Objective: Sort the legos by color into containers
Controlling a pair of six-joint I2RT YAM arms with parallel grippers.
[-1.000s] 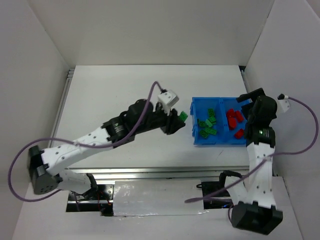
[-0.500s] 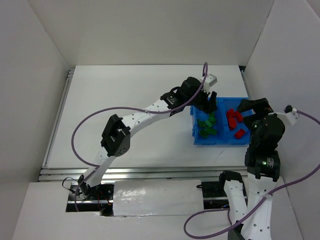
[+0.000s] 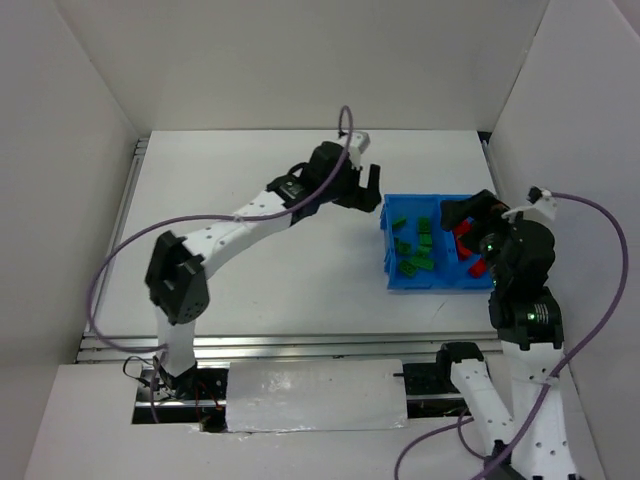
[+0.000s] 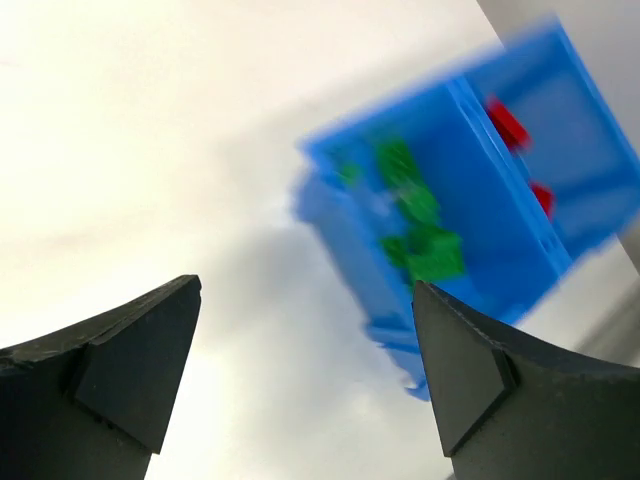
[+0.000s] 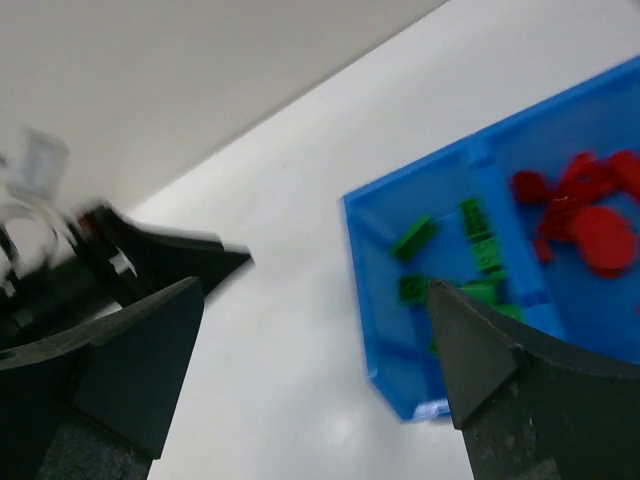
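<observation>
The blue bin [image 3: 436, 283] sits at the right of the table. Several green legos [image 3: 416, 247] lie in its left compartment. Red legos [image 3: 463, 238] lie in the right one, partly hidden under my right gripper [image 3: 470, 214], which hovers open and empty above them. My left gripper [image 3: 362, 189] hangs open and empty just beyond the bin's far left corner. The left wrist view is blurred but shows the bin [image 4: 350, 245] with green legos [image 4: 420, 222] and red legos [image 4: 510, 124]. From the right wrist I see the bin [image 5: 375, 300], green legos [image 5: 472, 245], red legos [image 5: 590, 215] and the left gripper [image 5: 150, 262].
White walls enclose the table on the left, back and right. A metal rail [image 3: 125, 215] runs along the left edge and another along the front edge [image 3: 280, 345]. Purple cables [image 3: 120, 270] loop from both arms. I see no loose bricks on the bare white tabletop [image 3: 250, 260].
My left gripper carried a green brick over the bin's left compartment, opened and let it go, then drew back to the left. The right arm shifted slightly over the right compartment.
</observation>
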